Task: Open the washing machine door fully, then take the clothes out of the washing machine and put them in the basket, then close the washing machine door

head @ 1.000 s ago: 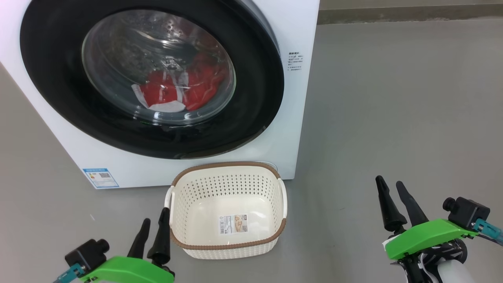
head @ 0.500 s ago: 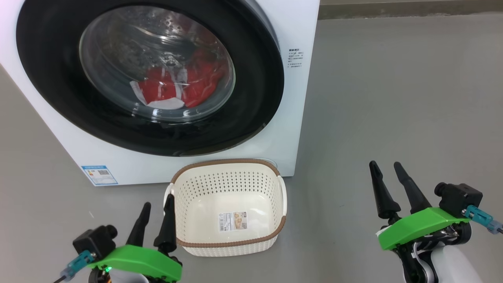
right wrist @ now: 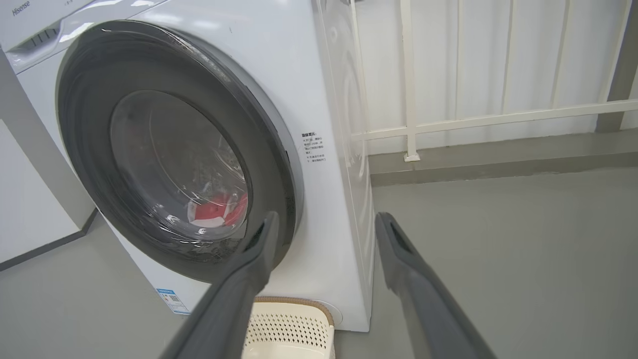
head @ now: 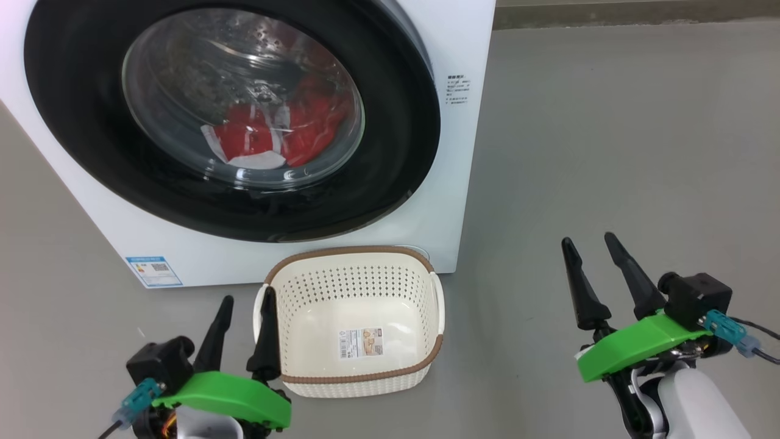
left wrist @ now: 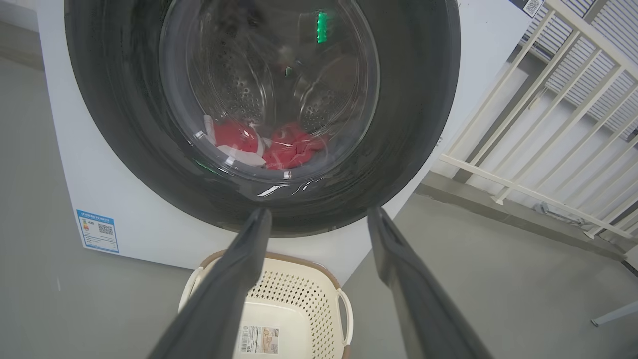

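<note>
Currently red-and-white fabric clothes (head: 274, 137) lie behind the closed round glossy black washing machine door (head: 73, 122) at eleven o'clock; the cream perforated plastic basket (head: 353, 251) sits at six; left gripper (head: 247, 296) and right gripper (head: 588, 239) gape empty.

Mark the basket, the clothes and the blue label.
the basket (head: 359, 378): head view, brown front rim.
the clothes (head: 311, 140): head view, red fabric, right part.
the blue label (head: 154, 271): head view, middle of the sticker.

left end effector (head: 247, 295) spread, right one (head: 588, 238) too

"Hisense" on washing machine (right wrist: 324, 99)
</note>
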{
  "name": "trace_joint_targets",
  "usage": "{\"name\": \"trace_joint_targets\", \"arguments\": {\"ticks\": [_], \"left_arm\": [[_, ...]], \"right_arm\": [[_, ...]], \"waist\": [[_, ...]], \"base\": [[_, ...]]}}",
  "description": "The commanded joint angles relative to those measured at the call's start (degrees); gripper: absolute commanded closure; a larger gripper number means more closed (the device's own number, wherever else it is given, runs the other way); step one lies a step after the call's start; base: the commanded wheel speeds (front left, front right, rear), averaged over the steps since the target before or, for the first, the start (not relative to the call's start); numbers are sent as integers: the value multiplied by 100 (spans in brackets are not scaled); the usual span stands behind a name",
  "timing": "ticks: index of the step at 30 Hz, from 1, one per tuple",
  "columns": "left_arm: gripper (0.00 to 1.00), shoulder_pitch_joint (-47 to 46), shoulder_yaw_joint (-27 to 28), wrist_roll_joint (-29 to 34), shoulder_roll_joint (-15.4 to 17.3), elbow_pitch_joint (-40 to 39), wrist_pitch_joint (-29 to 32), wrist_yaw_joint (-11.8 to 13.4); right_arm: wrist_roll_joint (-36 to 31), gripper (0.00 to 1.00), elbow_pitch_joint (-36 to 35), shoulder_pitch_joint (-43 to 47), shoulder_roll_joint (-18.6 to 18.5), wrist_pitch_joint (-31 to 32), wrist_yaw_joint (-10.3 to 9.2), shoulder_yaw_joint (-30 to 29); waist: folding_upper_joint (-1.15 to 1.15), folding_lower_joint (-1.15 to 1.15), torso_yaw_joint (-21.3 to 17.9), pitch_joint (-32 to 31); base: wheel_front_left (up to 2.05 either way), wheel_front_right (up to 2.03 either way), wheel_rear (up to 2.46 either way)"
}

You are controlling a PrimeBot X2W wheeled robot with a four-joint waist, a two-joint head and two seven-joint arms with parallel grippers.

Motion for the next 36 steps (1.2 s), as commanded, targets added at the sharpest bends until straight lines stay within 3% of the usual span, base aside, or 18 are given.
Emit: {"name": "trace_joint_targets", "arguments": {"ticks": [1, 24, 36], "left_arm": [[0, -303, 97, 222, 105, -188, -99, 62], [0, -439, -132, 1456, 143, -224, -470, 296], [0, -385, -152, 1240, 143, -163, -472, 282]], "right_arm": [[-220, 0, -172, -312, -47, -106, 3, 137], [-1579, 0, 70, -585, -85, -477, 3, 317], [-1377, 0, 242, -587, -85, -479, 3, 341]], "waist": [[0, 0, -4, 0], [0, 0, -50, -78], [0, 0, -50, -140]], "base": [[0, 0, 0], [0, 0, 0], [0, 0, 0]]}}
